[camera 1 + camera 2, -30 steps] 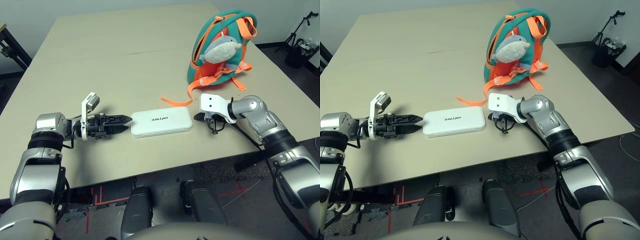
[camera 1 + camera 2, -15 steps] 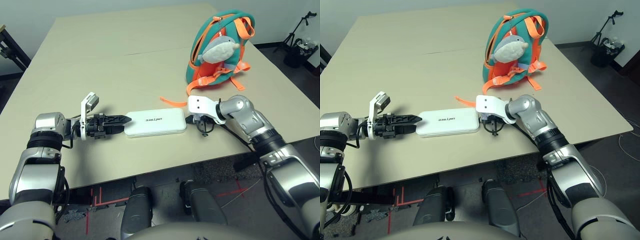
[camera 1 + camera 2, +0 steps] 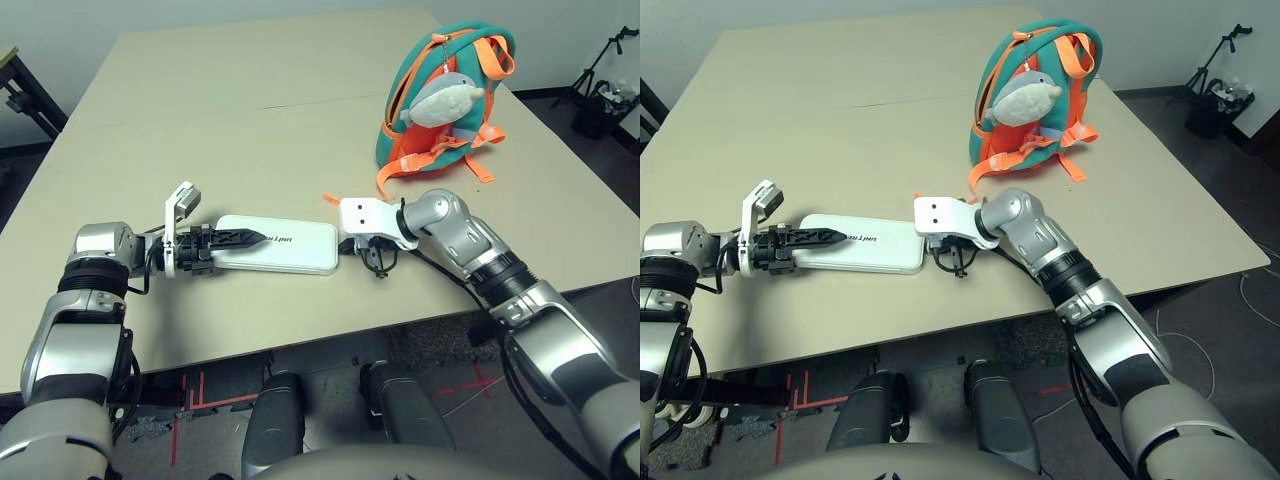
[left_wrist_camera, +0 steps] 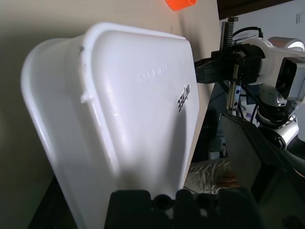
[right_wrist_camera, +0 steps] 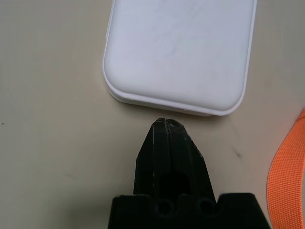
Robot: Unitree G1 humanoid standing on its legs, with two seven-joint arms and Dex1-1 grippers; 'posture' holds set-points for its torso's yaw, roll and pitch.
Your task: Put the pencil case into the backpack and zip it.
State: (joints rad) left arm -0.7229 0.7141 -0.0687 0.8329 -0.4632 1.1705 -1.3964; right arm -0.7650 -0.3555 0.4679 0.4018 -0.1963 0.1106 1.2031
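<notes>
Left arm stretched low and level, left gripper [image 3: 245, 238] pointing inward, fingers apart, right arm reaching across, forearm angled inward, right gripper [image 5: 166, 125] pinched together, tips low near the surface.

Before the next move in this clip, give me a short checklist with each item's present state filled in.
1. Pencil case flat on the table: ok.
2. Left pincer over the case's near end: ok; one finger lies across the top, the other below the case, whether they clamp it: cannot tell.
3. Right pincer at the case's other end: ok; fingers shut, tip at the edge, pushing rather than gripping.
4. Case secured for lifting: not ok, no clear grip by either pincer.
5. Backpack upright and within view: ok.
6. Backpack opening unzipped and facing the case: cannot tell; only the strap side with the plush fish shows.
</notes>
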